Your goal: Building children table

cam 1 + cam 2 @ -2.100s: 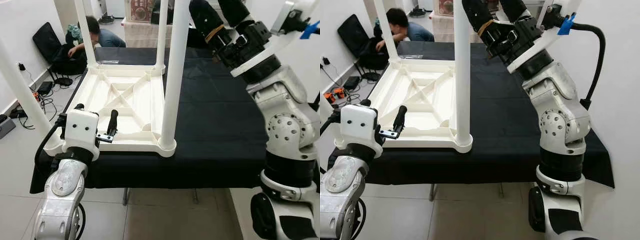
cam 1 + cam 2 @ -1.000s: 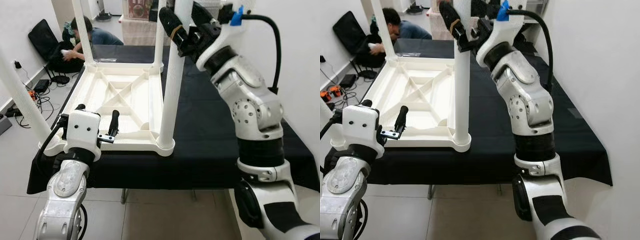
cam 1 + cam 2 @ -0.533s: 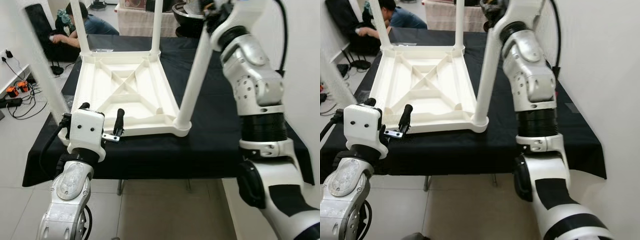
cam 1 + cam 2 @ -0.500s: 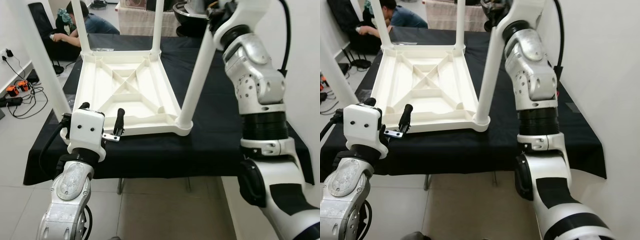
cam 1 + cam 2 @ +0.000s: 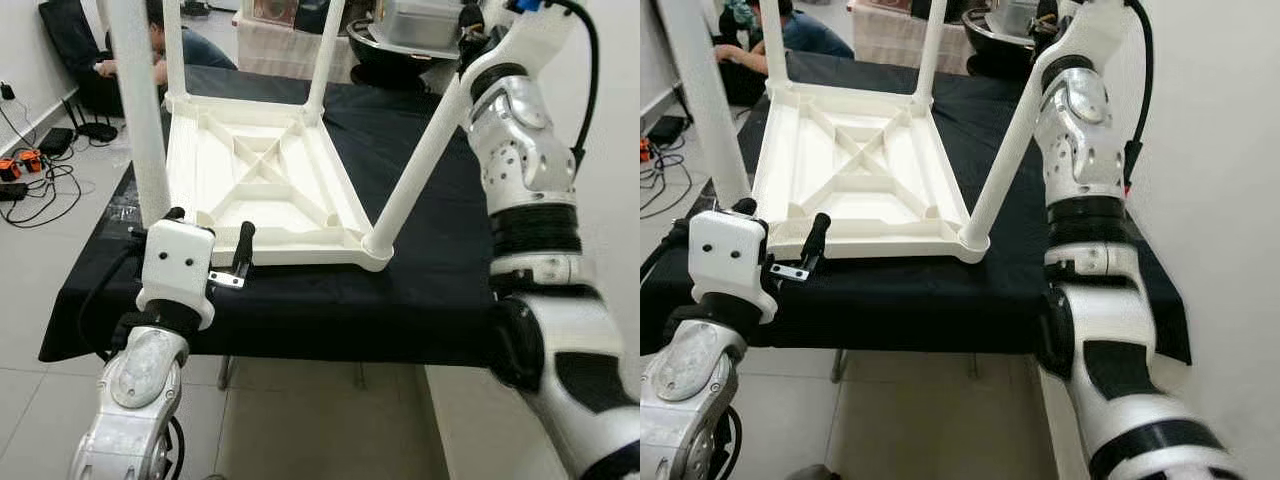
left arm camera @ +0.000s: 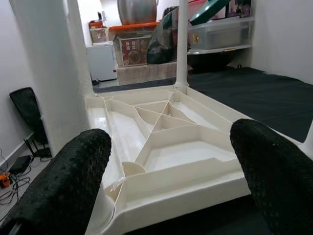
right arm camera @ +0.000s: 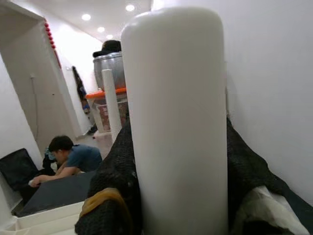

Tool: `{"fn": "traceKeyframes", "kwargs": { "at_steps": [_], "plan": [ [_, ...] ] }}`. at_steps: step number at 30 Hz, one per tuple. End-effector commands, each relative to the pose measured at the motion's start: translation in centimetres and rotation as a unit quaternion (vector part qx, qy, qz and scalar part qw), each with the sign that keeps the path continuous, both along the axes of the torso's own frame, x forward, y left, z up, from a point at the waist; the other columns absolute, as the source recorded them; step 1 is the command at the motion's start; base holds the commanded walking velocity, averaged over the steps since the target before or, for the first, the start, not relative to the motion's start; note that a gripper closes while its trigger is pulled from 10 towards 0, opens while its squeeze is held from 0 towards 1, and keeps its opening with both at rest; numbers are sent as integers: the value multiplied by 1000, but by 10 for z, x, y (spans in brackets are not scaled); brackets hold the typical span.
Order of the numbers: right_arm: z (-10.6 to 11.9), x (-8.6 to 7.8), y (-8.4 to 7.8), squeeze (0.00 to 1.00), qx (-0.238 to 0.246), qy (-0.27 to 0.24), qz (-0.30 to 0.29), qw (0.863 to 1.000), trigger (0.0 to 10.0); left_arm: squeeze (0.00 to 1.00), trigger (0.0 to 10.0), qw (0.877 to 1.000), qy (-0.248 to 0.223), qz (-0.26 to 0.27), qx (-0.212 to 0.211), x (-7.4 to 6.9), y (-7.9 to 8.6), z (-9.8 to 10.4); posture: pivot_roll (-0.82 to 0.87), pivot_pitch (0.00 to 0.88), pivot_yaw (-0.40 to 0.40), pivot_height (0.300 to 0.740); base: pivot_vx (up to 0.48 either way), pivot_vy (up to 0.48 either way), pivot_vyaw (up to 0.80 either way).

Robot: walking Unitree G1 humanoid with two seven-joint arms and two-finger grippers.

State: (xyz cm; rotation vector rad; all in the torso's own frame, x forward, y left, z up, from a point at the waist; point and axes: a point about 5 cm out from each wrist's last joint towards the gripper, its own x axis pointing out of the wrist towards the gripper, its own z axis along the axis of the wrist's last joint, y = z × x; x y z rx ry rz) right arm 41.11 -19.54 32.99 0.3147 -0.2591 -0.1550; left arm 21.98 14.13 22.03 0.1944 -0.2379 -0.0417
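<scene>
White plastic table [image 5: 270,190] upside down on black cloth-covered bench [image 5: 440,300], legs up. Near-right leg [image 5: 420,165] tilted, leaning outward toward the right, foot end seated at the tabletop's near-right corner. Right gripper [image 7: 176,196] clamped around that leg near its upper end, black fingers [image 7: 115,191] pressed on both sides. Left gripper [image 6: 171,181] spread wide, empty, hovering just short of the tabletop's near edge; near-left leg [image 5: 135,110] standing upright beside it. Person [image 5: 790,30] crouched on floor past the far-left corner of the bench.
</scene>
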Motion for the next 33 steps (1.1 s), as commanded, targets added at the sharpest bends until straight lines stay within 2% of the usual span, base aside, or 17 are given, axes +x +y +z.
{"fn": "traceKeyframes", "kwargs": {
  "at_steps": [1,4,6,8,11,14,15,16,17,19,20,21,22,23,24,27,33],
  "plan": [
    [-125,0,-7,0,80,235,-6,969,0,0,10000,1000,3,-5,1,-2,-3,0,68,206,-92,740,0,0,0],
    [-145,-5,-12,0,115,267,-15,957,0,0,10000,1000,6,-7,0,-4,-3,0,71,216,-91,740,0,0,0],
    [-181,-17,-19,0,157,315,-28,935,0,0,10000,1000,15,-11,0,-8,-5,0,83,238,-89,740,0,0,0],
    [-181,-17,-19,0,157,315,-28,935,0,0,10000,1000,15,-11,0,-8,-5,0,83,238,-89,740,0,0,0],
    [-205,-28,-25,0,154,348,-46,924,0,0,10000,1000,23,-15,1,-10,-7,-1,98,259,-81,740,0,0,0],
    [-200,-25,-22,0,139,340,-27,930,0,0,10000,1000,24,-16,0,-11,-7,0,94,259,-79,740,0,0,0],
    [-185,-17,-19,0,103,314,-5,944,0,0,10000,1000,24,-15,-2,-12,-7,1,93,260,-78,740,0,0,0],
    [-185,-17,-19,0,103,314,-5,944,0,0,10000,1000,24,-15,-2,-12,-7,1,93,260,-78,740,0,0,0],
    [-148,-3,-7,0,58,249,53,965,0,0,10000,1000,23,-17,-2,-12,-7,2,87,256,-70,740,0,0,0],
    [-85,11,3,0,-16,157,91,983,0,0,10000,1000,21,-18,-3,-9,-8,4,87,256,-70,740,0,0,0],
    [-45,14,-4,0,-5,105,84,991,0,0,10000,1000,18,-21,-1,-7,-8,6,73,254,-67,740,0,0,0],
    [-22,13,-11,0,11,75,74,994,0,0,10000,1000,17,-23,1,-5,-9,7,73,254,-67,740,0,0,0],
    [-22,13,-11,0,11,75,74,994,0,0,10000,1000,17,-23,1,-5,-9,7,73,254,-67,740,0,0,0],
    [21,8,-25,0,9,16,60,998,0,0,10000,1000,14,-24,4,-5,-9,8,88,252,-72,740,0,0,0],
    [42,5,-23,0,-16,-14,73,997,0,0,10000,1000,14,-24,4,-6,-8,9,88,250,-76,740,0,0,0],
    [81,-3,-8,0,-65,-71,107,990,0,0,10000,1000,13,-21,7,-7,-6,10,80,245,-71,740,0,0,0],
    [93,-5,-5,0,-26,-83,120,989,0,0,10000,1000,5,-25,6,-5,-9,13,82,238,-75,740,0,0,0]
  ]
}}
